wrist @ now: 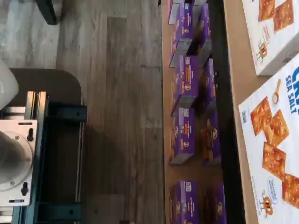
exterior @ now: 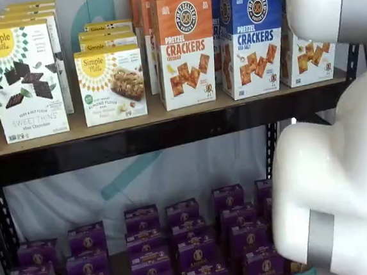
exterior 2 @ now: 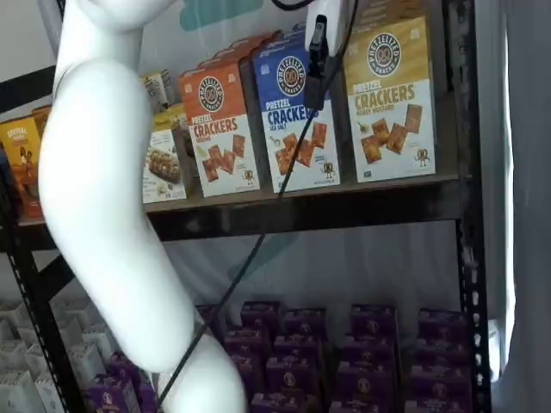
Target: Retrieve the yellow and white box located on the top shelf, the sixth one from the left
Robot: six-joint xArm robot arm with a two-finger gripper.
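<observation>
The yellow and white box (exterior 2: 392, 99) stands at the right end of the top shelf (exterior 2: 344, 194), upright, next to a blue-topped Pretzel Crackers carton (exterior 2: 297, 112). In a shelf view only its white lower half (exterior: 305, 59) shows behind my white arm (exterior: 342, 181). My gripper (exterior 2: 317, 86) hangs from the top edge in front of the blue carton's right edge, just left of the yellow box. Its black fingers show side-on with a cable beside them, so no gap can be judged. It holds nothing that I can see.
An orange-topped carton (exterior: 185, 50) and white Simple Mills boxes (exterior: 24, 80) fill the rest of the top shelf. Purple boxes (exterior: 192, 239) crowd the lower level. The wrist view shows the Sea Salt carton's face (wrist: 275, 140), purple boxes (wrist: 184, 84) and wood floor (wrist: 121, 116).
</observation>
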